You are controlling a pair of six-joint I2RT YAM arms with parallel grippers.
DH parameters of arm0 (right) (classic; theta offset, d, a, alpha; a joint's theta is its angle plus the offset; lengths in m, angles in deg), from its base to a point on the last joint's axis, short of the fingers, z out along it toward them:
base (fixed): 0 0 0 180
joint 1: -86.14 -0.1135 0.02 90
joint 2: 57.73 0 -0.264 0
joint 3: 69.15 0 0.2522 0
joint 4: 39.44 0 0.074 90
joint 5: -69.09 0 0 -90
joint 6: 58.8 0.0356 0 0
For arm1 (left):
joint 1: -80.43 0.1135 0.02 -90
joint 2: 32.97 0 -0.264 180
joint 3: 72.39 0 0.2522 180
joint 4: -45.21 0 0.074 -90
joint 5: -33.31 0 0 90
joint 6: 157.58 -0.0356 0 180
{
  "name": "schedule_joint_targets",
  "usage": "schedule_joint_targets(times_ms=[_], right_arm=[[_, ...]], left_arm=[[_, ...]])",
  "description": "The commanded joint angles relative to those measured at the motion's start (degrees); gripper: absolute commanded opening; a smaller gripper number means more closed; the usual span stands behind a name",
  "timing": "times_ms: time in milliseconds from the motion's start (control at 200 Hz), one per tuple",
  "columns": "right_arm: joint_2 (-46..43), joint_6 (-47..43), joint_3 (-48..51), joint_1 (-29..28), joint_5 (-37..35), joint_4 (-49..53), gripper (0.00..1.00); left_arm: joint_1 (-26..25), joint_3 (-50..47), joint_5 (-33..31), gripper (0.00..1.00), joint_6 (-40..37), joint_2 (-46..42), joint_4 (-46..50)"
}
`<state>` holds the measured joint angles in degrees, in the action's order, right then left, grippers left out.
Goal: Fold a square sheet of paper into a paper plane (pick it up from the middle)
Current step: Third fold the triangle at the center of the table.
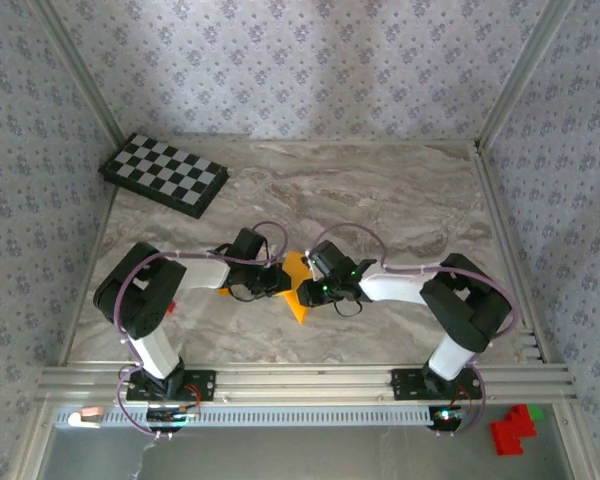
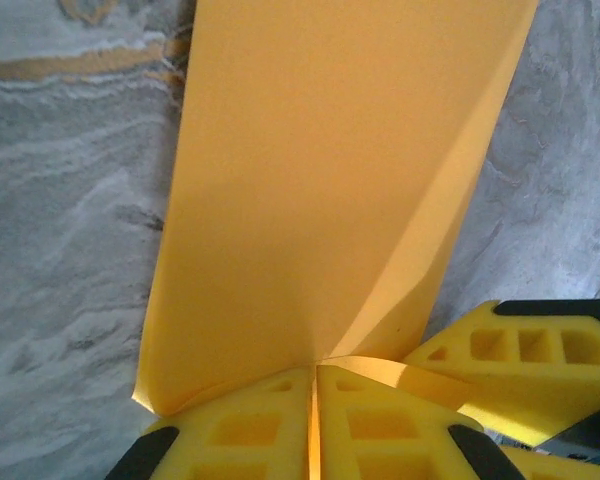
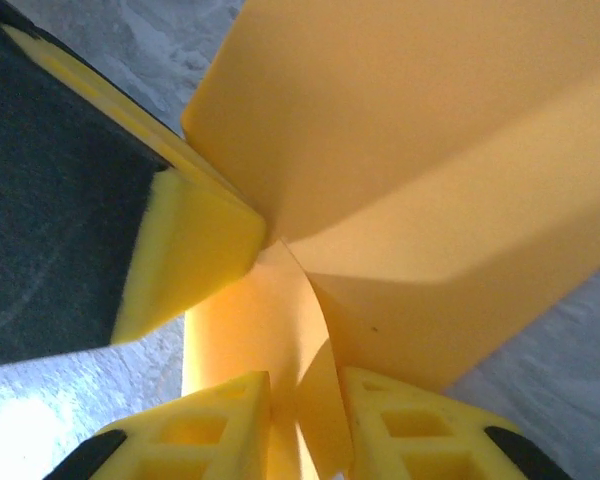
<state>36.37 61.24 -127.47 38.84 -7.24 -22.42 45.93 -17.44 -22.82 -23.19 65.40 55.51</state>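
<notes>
Orange-yellow sheet of paper [image 1: 297, 298] sits mid-table on the marble-look table [image 1: 400, 200], right where the 2 arms meet. It's creased into a narrower strip with a slanting fold showing. I'd call the job roughly halfway, since I can't make out a pointed nose or wings yet, and those look like what's left. The left gripper [image 2: 313, 410] is nearly closed around one edge of the strip. The right gripper [image 3: 307, 420] has its fingers [image 3: 220, 425] a little apart, straddling a loose flap rather than pinching it.
</notes>
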Motion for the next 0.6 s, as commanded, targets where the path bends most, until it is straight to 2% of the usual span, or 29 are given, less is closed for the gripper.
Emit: schedule_joint_targets(times_ms=[0,170,275,435,595], right_arm=[[-3.32,-2.23,-0.27,1.82,-3.73,9.61,0.28],[-9.28,-3.00,0.22,2.32,-5.59,12.40,0.30],[-11.48,-2.76,0.61,-0.19,-2.53,9.62,0.31],[-7.37,-1.31,-0.99,-6.57,1.16,3.19,0.26],[-0.82,-0.39,-3.40,-8.33,3.49,-1.13,0.18]], left_arm=[[0.01,-2.61,-4.68,0.11,-1.97,3.38,5.99],[-0.04,-2.61,-5.02,0.10,-2.02,3.54,6.10],[-0.34,-2.53,-5.36,0.10,-1.84,3.32,6.23],[-0.48,-2.61,-5.70,0.10,-1.81,3.15,6.19],[-0.40,-2.48,-5.89,0.10,-2.10,2.76,6.71]])
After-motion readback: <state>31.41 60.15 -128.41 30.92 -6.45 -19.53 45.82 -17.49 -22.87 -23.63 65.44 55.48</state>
